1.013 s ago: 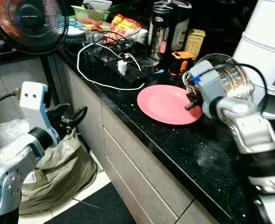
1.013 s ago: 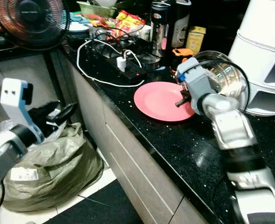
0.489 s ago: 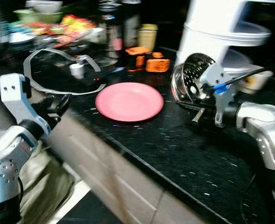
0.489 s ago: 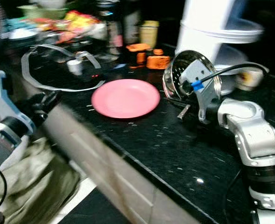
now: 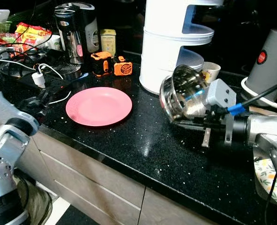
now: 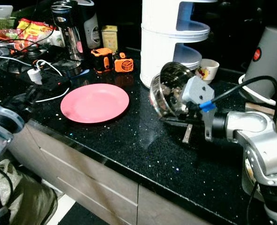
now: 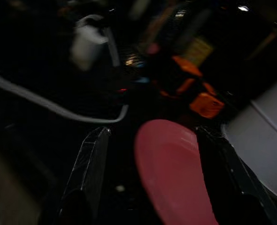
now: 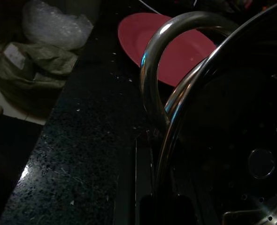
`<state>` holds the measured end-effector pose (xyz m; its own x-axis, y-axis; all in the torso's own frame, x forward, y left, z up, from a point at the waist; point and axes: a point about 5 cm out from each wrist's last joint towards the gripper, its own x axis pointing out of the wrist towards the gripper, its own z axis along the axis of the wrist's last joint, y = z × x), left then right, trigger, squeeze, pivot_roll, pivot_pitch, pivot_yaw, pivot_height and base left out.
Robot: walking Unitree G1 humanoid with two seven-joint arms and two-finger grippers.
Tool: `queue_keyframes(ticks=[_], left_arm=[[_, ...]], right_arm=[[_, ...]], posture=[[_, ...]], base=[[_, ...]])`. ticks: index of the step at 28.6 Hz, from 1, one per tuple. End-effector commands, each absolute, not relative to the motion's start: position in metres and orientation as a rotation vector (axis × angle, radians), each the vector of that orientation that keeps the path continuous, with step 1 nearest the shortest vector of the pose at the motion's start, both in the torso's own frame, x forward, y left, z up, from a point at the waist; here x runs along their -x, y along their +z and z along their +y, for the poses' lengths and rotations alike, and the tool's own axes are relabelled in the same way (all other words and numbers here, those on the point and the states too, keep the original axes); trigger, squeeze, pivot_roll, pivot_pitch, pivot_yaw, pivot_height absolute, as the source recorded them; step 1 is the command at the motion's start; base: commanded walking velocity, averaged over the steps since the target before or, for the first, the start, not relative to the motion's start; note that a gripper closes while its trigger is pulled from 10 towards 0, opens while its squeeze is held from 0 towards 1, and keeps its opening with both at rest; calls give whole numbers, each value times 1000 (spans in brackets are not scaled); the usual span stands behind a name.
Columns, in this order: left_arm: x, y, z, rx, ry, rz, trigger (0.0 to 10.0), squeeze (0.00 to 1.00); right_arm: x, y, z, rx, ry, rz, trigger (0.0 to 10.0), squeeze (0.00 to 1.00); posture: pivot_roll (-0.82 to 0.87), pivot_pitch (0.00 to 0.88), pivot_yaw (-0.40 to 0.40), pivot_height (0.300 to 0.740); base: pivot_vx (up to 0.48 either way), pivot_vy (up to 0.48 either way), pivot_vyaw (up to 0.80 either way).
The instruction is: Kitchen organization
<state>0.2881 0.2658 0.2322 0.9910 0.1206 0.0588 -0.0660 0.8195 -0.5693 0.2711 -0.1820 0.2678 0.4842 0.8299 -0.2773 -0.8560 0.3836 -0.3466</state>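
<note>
A steel colander (image 5: pixel 181 96) is held tipped on its side above the black counter (image 5: pixel 143 145), its open mouth turned toward the pink plate (image 5: pixel 99 106) and its perforated inside seen in the right wrist view. The right gripper (image 5: pixel 198 123) is clamped on the colander at its lower rim, beside the looped steel handle (image 8: pixel 163 56), with one black finger (image 8: pixel 143 173) seen lying under the rim against the counter. The colander is placed just in front of the white tiered rack (image 5: pixel 173 40), near a small printed cup (image 5: pixel 211 71) and a grey appliance with a red button (image 5: pixel 272 63) at the far right. The plate lies flat on the counter, well apart from the colander and close to the counter's front edge. Behind the plate, two orange gadgets (image 5: pixel 112 66), a yellow tin (image 5: pixel 107 41) and a dark kettle (image 5: pixel 75 30) are lined along the back, and a white plug (image 5: pixel 38 78) with its white cable (image 5: pixel 58 98) sits on a black power strip to the plate's left. The left gripper (image 7: pixel 152 187) is held low at the counter's front edge, beside the power strip; its two black fingers (image 7: pixel 89 164) are spread apart, with the plate's rim seen between them in the left wrist view and nothing gripped. A green sack (image 6: pixel 21 201) lies on the floor below the counter.
</note>
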Motion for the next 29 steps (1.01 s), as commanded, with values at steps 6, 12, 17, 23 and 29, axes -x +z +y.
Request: queue_keyframes(ticks=[6, 12, 17, 23, 29], left_arm=[[-296, 205, 260, 799, 95, 46, 10000, 0], [-305, 200, 256, 854, 49, 84, 10000, 0], [-317, 207, 244, 887, -43, 102, 10000, 0], [-326, 204, 236, 921, -75, 155, 10000, 0], [-328, 200, 231, 942, -87, 192, 10000, 0]], right_arm=[[-268, 267, -178, 526, 1095, 62, 10000, 0], [-269, 266, -178, 535, 1075, 73, 10000, 0], [-268, 269, -172, 536, 1087, 61, 10000, 0], [-269, 269, -175, 565, 1066, 77, 10000, 0], [-270, 271, -179, 585, 1043, 87, 10000, 0]], posture=[[21, 0, -41, 740], [9, 0, -45, 740], [4, 0, -45, 740], [-7, 0, -44, 740], [-9, 0, -44, 740]], base=[[0, 0, 0], [0, 0, 0], [0, 0, 0], [0, 0, 0], [0, 0, 0]])
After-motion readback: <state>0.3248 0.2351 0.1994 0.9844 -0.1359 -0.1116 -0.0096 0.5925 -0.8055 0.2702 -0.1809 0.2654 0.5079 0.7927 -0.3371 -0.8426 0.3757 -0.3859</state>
